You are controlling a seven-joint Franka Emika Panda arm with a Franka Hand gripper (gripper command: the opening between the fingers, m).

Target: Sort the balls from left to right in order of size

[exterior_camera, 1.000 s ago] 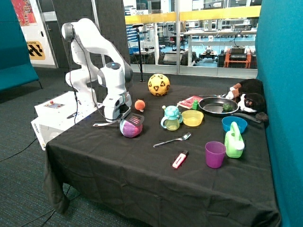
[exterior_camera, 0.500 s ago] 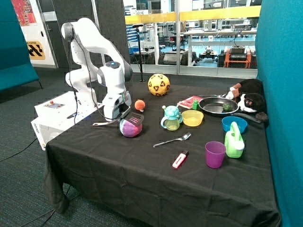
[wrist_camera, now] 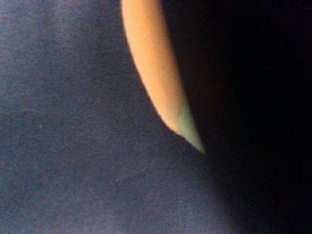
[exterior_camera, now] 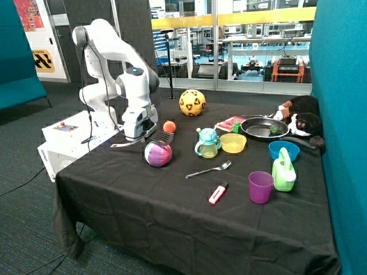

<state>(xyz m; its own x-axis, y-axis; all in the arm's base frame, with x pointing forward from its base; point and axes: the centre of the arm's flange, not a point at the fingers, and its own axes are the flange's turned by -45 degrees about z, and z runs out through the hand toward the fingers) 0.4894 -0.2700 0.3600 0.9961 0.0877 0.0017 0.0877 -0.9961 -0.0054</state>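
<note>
Three balls lie on the black-clothed table (exterior_camera: 143,195): a yellow-and-black football (exterior_camera: 192,102) at the back, a small orange ball (exterior_camera: 169,126) in front of it, and a pink, purple and white ball (exterior_camera: 157,154) nearer the front. My gripper (exterior_camera: 142,136) hangs just beside and above the multicoloured ball, close to the small orange ball. It is shut on the silver handle of a black spatula (exterior_camera: 162,137), whose head hovers over the multicoloured ball. The wrist view shows only dark cloth and a blurred orange curved surface (wrist_camera: 153,73) with a green tip.
A teal sippy cup (exterior_camera: 207,143), yellow bowl (exterior_camera: 233,143), fork (exterior_camera: 209,169), marker (exterior_camera: 218,193), purple cup (exterior_camera: 260,187), green watering can (exterior_camera: 283,174), blue bowl (exterior_camera: 284,150), frying pan (exterior_camera: 264,127) and a plush toy (exterior_camera: 301,117) fill the far side. A white box (exterior_camera: 69,137) stands beside the table.
My gripper has risen a little and shifted back from the multicoloured ball, and the spatula has come up with it, off the ball's top. The balls have not moved.
</note>
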